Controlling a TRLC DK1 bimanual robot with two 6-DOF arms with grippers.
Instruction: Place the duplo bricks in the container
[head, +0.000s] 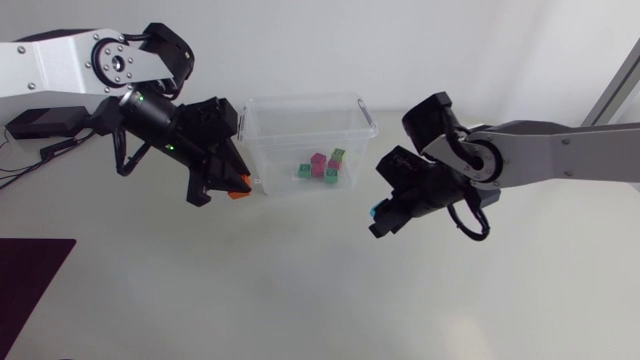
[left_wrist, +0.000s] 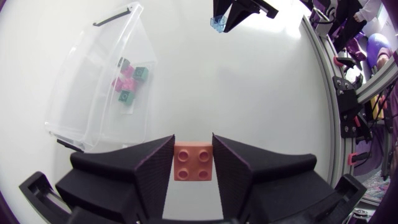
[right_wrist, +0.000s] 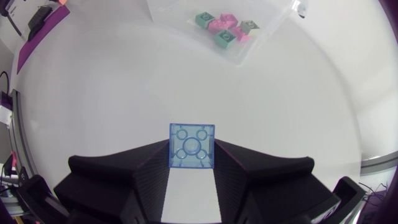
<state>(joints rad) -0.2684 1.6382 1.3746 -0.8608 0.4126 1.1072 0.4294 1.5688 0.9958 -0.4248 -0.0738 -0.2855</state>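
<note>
The clear plastic container (head: 262, 120) sits at the back of the white table (head: 300, 290), in the middle, between the two arms. It has no lid on. A small pile of green and pink bricks (head: 323, 166) lies on its floor, and the bricks touch each other. The left arm (head: 60, 65) comes in from the left side. The left gripper (left_wrist: 193, 147) is squeezing an orange duplo brick (left_wrist: 193, 163). One black finger presses on each side of the brick, and its four round bumps face the camera. From above, this brick is just beside the front left corner of the container, but outside it. The right arm (head: 570, 150) comes in from the right side. The right gripper (right_wrist: 192, 149) is squeezing a see-through blue duplo brick (right_wrist: 192, 144) between its two fingers in the same way. This brick also has four round bumps, and they face the camera too. From above, the blue brick is near the container's right side, a bit toward the front, and it is also outside. The two grippers are well apart, with the container's front wall between them. A dark purple mat (head: 30, 285) lies at the front left edge of the table, far from the bricks.
</note>
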